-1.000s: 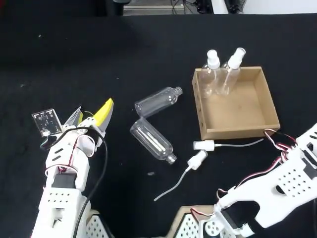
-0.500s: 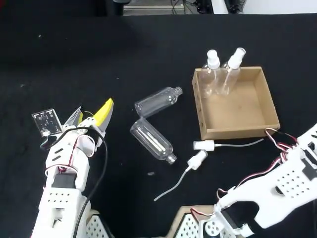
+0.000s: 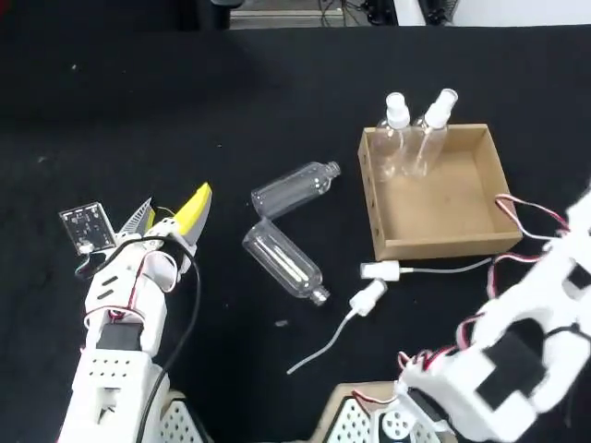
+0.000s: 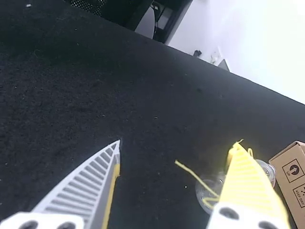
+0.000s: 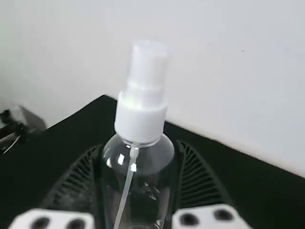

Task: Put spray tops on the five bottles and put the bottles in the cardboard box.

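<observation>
Clear bottles point(image 3: 283, 259), spray tops point(image 3: 380, 270) nr box point(image 3: 443, 247)

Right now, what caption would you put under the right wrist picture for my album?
The right gripper holds a clear bottle with its white spray top already fitted on.

Robotics lab bench
Black cloth-covered table point(image 3: 231, 83), loose cables point(image 3: 343, 11) along the high view's top edge, bare white wall point(image 5: 238, 57), robot arm point(image 3: 115, 360) with exposed wiring.
</observation>
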